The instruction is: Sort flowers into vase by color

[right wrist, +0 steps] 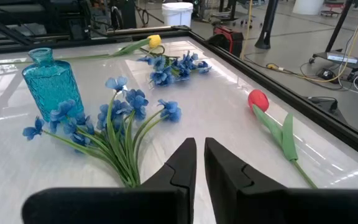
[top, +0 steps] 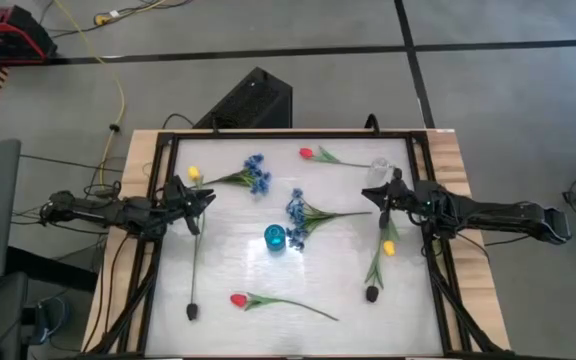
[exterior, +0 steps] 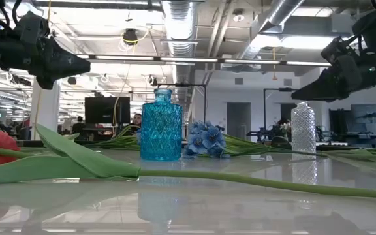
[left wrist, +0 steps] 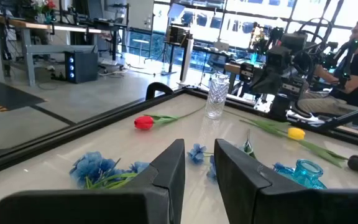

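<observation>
Left gripper (top: 203, 200), fingers slightly parted and empty, hovers at the table's left edge beside a blue spray (top: 256, 176). Right gripper (top: 376, 197), nearly closed and empty, hovers opposite. Blue vase (top: 274, 236) stands between them on open tabletop (top: 338, 270).

A: What lay around the clear glass vase (left wrist: 216, 95) on the tabletop (left wrist: 98, 140)?

B: A red tulip (left wrist: 144, 122) lay near it, its stem reaching toward the vase. A yellow tulip (left wrist: 296, 132) lay well to its other side, away from the blue vase (left wrist: 305, 173).

A: And the left gripper (left wrist: 199, 163)?

B: Its fingers (left wrist: 168, 169) stood slightly parted, empty, with blue sprays (left wrist: 100, 168) beside and beyond them.
</observation>
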{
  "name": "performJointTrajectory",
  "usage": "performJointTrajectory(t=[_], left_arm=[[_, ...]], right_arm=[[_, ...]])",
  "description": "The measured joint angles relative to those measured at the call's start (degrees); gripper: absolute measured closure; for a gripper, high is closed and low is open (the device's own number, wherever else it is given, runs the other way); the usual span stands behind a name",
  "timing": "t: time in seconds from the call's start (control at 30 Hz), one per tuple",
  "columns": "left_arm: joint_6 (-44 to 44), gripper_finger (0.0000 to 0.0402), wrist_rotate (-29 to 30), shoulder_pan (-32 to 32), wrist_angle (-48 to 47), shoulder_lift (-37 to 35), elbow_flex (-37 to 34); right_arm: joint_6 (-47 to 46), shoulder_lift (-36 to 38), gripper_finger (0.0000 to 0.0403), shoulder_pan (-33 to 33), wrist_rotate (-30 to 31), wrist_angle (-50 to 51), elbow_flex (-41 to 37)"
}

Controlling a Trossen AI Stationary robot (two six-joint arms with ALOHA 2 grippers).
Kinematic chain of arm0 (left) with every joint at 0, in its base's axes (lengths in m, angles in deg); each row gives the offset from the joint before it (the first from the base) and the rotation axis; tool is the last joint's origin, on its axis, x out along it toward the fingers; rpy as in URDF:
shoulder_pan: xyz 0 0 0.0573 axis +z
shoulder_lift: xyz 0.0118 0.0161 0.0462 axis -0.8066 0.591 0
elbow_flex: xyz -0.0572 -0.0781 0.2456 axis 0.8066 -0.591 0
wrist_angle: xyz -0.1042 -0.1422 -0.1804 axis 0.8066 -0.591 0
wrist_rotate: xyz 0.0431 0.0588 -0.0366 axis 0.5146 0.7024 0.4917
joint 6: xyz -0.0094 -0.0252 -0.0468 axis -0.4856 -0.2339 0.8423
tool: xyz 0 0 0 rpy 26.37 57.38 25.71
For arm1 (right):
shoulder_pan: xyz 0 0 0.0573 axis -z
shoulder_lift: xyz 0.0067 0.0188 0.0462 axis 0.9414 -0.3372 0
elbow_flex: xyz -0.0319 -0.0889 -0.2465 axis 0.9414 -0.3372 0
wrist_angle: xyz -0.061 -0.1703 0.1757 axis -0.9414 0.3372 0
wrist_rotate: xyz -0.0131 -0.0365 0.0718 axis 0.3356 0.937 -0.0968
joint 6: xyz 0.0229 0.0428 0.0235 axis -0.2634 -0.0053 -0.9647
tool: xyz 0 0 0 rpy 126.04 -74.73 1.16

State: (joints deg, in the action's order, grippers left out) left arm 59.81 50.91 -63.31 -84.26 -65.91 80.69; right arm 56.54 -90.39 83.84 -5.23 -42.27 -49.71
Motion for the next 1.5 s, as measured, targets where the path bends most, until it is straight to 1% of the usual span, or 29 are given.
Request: performJointTrajectory(t=[1.07,1.1,1.17,1.23,1.43,1.5], left_arm=[[0.0,0.0326,0.0,0.0,0.0,0.0,0.0],[0.0,0.0326,0.0,0.0,0.0,0.0,0.0],[0.0,0.0326,0.0,0.0,0.0,0.0,0.0],[0.0,0.0326,0.0,0.0,0.0,0.0,0.0],[0.0,0.0326,0.0,0.0,0.0,0.0,0.0],[0.0,0.0326,0.0,0.0,0.0,0.0,0.0]], right_arm=[[0.0,0.0,0.0342,0.0,0.1,0.2,0.0],[0.0,0.0,0.0342,0.2,1.5,0.2,0.0],[0.1,0.0,0.0342,0.9,8.2,0.1,0.0],[0.0,0.0,0.0342,1.5,12.5,0.2,0.0],[0.0,0.0,0.0342,2.4,13.2,0.3,0.0],[0.1,0.0,0.0342,2.4,13.2,-1.1,0.0]])
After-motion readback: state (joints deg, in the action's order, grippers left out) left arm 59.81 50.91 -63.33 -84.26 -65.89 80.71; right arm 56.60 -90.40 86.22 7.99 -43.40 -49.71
